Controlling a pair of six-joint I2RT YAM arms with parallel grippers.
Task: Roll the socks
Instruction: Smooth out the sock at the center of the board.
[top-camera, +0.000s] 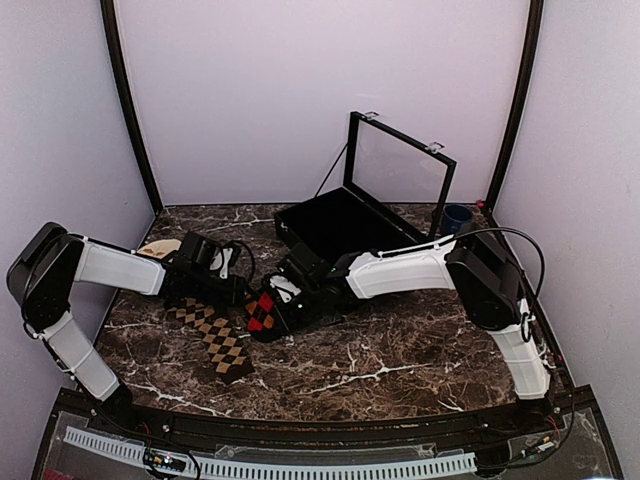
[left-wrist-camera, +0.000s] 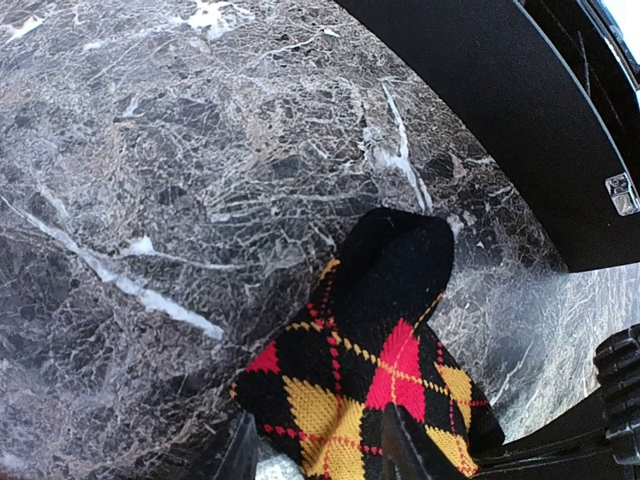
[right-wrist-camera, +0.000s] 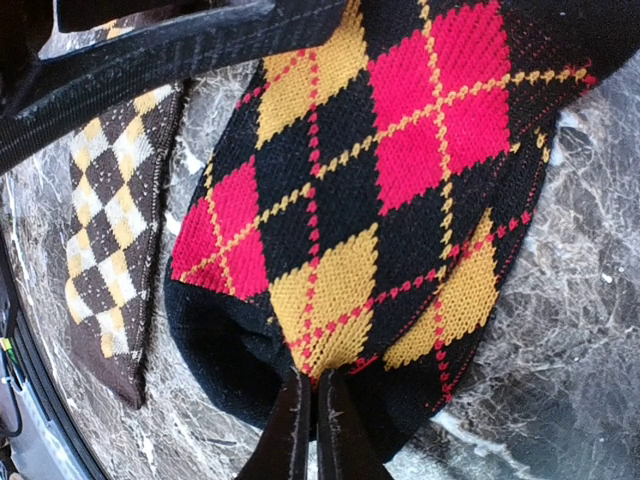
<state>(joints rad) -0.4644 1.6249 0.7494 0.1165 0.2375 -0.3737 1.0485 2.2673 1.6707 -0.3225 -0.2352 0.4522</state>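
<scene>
Lying lowest in the overhead frame, the tan sock (top-camera: 218, 338) stretches flat and diagonal on the table (top-camera: 400, 350), with neither arm on it. I judge it is left for a later turn.

Just up and to the right of it, at the centre of the frame, the red-and-orange sock (right-wrist-camera: 380, 200) sits bunched between the two tools. The right gripper (right-wrist-camera: 305, 385), at the bottom of its wrist view, is clenched on the sock's black hem, pinching a thin fold. That hold looks meant to lead the first turn of a roll.

The left gripper (left-wrist-camera: 320, 442) straddles the sock's other end at the bottom of its own view, with its fingers apart and argyle fabric between them. Whether they press the sock or merely flank it, I cannot tell. Its likely purpose is to anchor that end while the other is rolled.

The table is dark brown marble-patterned stone with white veins, slightly glossy. Beyond the arms, at upper centre, a black case (top-camera: 335, 225) lies open with its glass lid (top-camera: 400, 165) propped upright. A blue cup (top-camera: 458, 215) stands just right of it. Pale lilac walls (top-camera: 250, 90) close in the back and sides.
</scene>
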